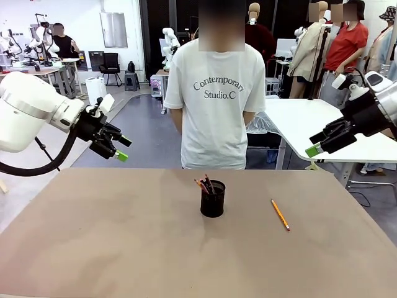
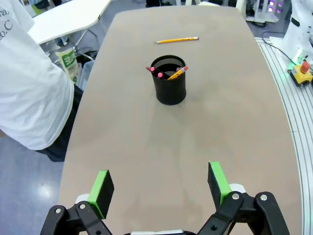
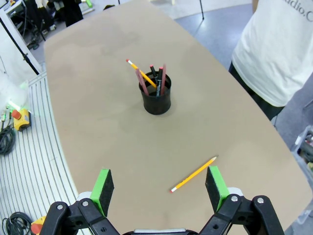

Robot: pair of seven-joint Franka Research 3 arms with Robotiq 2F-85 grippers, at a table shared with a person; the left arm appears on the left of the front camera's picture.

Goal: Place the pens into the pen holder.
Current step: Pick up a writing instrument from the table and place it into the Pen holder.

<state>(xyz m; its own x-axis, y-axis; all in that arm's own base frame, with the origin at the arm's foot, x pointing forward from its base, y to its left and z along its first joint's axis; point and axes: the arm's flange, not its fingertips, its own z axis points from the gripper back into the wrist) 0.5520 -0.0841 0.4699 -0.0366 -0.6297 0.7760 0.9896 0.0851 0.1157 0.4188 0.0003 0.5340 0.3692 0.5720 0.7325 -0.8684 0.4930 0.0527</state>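
The right gripper (image 3: 159, 183) hangs above the right side of the brown table (image 3: 98, 122), its green-padded fingers spread wide and holding nothing. Directly under it in the right wrist view, touching neither pad, lies a loose orange-yellow pencil (image 3: 194, 174). This pencil is flat on the table and is the one piece not yet in place.

In the front view the pencil's long axis runs mostly near-to-far. The far end, which looks to be the point, leans a little left toward the person in a white T-shirt (image 1: 214, 93), and the reddish eraser end is nearer the robot. In the right wrist view it lies slantwise to the line between the two pads, so the wrist would likely need some roll before the fingers could close across the thin shaft.

Left of the pencil and well apart from it, about mid-table, stands the small black wire-mesh pen holder (image 3: 156, 100). A cluster of thin pens (image 3: 154, 73) already leans inside it, among them a second yellow pencil; their exact number is hard to tell.

The left gripper (image 2: 160, 183) is also raised, spread and empty, over the left side of the table. From there the pencil lies beyond the holder, so the right arm is clearly the nearer one for the pick.
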